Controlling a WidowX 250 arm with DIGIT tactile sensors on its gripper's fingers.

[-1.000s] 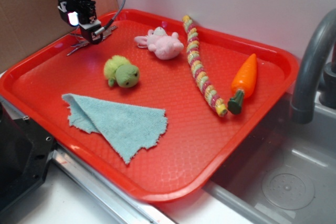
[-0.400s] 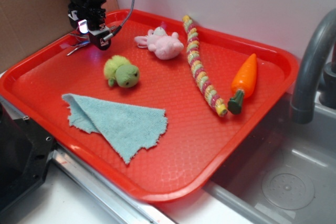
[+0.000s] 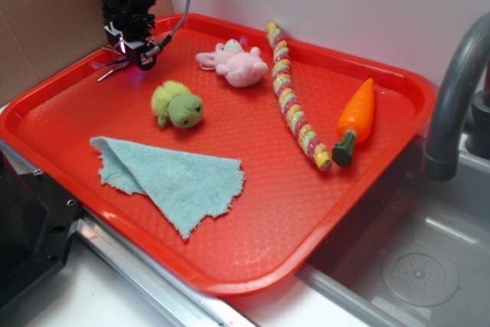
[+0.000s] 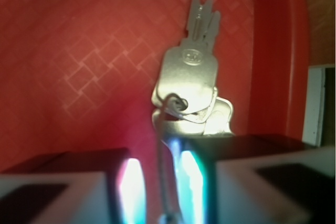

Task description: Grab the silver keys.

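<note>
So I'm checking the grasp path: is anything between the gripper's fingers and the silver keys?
Nothing separate. In the wrist view the silver keys lie just ahead of the gripper, and only their own wire ring runs between the fingers.

The black robot arm reaches straight down at the far left corner of the scene, its black two-fingered tool (image 3: 132,55) pointing downward. In the wrist view, the two fingers (image 4: 63,187) stand close together, a thin wire ring running between them.
</note>
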